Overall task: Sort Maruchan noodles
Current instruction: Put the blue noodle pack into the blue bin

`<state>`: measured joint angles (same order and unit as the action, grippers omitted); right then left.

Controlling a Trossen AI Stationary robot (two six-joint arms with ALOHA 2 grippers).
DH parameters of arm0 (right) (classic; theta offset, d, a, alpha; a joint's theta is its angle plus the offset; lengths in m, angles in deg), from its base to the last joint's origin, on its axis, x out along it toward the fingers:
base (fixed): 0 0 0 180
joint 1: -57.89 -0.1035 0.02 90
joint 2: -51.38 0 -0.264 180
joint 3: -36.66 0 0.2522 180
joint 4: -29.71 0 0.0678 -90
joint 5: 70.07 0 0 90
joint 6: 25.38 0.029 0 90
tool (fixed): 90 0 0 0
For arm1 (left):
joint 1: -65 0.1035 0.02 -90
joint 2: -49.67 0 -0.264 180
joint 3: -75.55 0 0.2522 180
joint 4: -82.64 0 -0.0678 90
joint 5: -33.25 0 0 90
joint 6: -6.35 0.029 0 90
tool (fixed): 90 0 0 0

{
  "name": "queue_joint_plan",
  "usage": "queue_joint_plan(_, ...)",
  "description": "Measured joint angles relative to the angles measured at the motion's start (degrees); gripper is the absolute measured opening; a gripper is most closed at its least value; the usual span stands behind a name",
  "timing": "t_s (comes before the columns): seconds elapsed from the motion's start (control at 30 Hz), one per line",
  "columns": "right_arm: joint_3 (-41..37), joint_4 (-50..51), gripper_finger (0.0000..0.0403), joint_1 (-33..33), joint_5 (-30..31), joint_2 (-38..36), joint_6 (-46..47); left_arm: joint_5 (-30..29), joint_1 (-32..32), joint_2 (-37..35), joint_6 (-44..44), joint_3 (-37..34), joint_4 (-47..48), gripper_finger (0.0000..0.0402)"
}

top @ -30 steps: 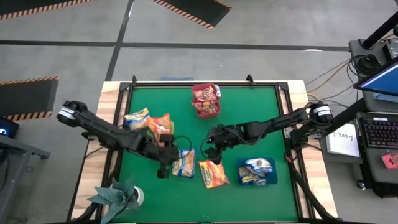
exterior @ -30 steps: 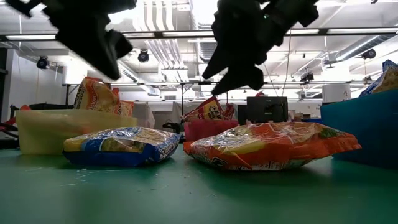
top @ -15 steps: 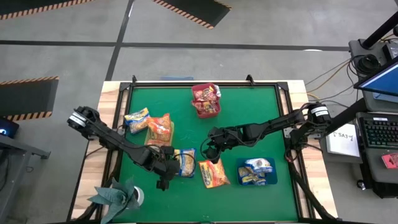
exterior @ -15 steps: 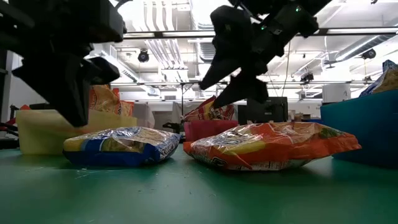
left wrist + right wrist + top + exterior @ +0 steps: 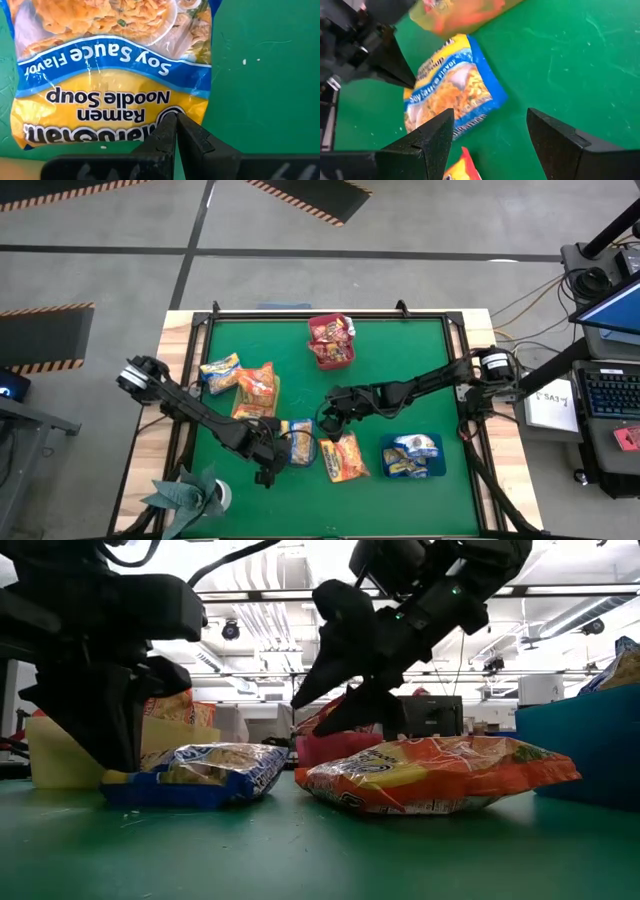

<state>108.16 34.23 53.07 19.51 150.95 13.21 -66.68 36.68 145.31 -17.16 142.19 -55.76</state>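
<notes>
A blue-and-yellow noodle packet (image 5: 298,442) lies flat on the green mat beside an orange packet (image 5: 343,458). My left gripper (image 5: 277,452) is shut, with its tips on the blue packet's yellow end (image 5: 115,107). My right gripper (image 5: 326,420) hangs open above the mat, just far of both packets and clear of them (image 5: 490,137). Orange packets stand in a yellow-green tray (image 5: 255,390), with another packet (image 5: 220,371) beside it. Further packets fill a red tray (image 5: 331,342) and a blue tray (image 5: 412,455). My left gripper presses its shut fingertips (image 5: 175,120) down on the blue packet's yellow end seam (image 5: 192,107), near one corner. The fingers slant steeply down from the table's left. That end lies flattened on the mat (image 5: 130,785), while the rest of the packet stays puffed up (image 5: 225,765).
A paper plant (image 5: 190,495) stands at the near left corner. The mat's raised frame (image 5: 200,330) runs round the work area. Bare green mat (image 5: 400,370) lies to the far right and along the near edge.
My left gripper has come down toward the near edge and landed on the blue packet's end, which is now flattened. My right gripper has sunk and drifted toward the table's left, rolling a little, and stays open.
</notes>
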Motion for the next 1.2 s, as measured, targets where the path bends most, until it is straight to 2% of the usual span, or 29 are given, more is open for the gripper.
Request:
queue_joint_plan(0.17,0.0,-1.79,0.0238,0.54,-0.03,0.42,-0.66,-1.23,0.01,0.11,0.01,-0.02,-0.99,0.0)
queue_joint_plan(0.63,0.0,-4.77,0.0235,0.72,0.4,3.3,-11.46,-6.99,0.02,1.27,2.43,-0.09,-4.93,0.0)
queue_joint_plan(0.77,0.0,-5.11,0.0233,0.87,0.42,3.3,-11.13,-7.1,-0.03,0.78,2.64,-0.09,-4.65,0.0)
queue_joint_plan(0.83,0.0,-5.76,0.0233,1.12,0.39,3.3,-6.82,-7.13,-0.15,0.08,2.64,-0.09,-4.23,0.0)
queue_joint_plan(0.97,0.0,-6.07,0.0258,1.56,0.38,3.3,-2.58,-7.3,-0.42,-0.42,2.66,-0.09,-2.95,0.0)
queue_joint_plan(1.2,0.0,-6.18,0.0335,2.22,-0.11,3.46,0.63,-7.54,-0.52,-0.03,2.62,-0.11,-2.35,0.0)
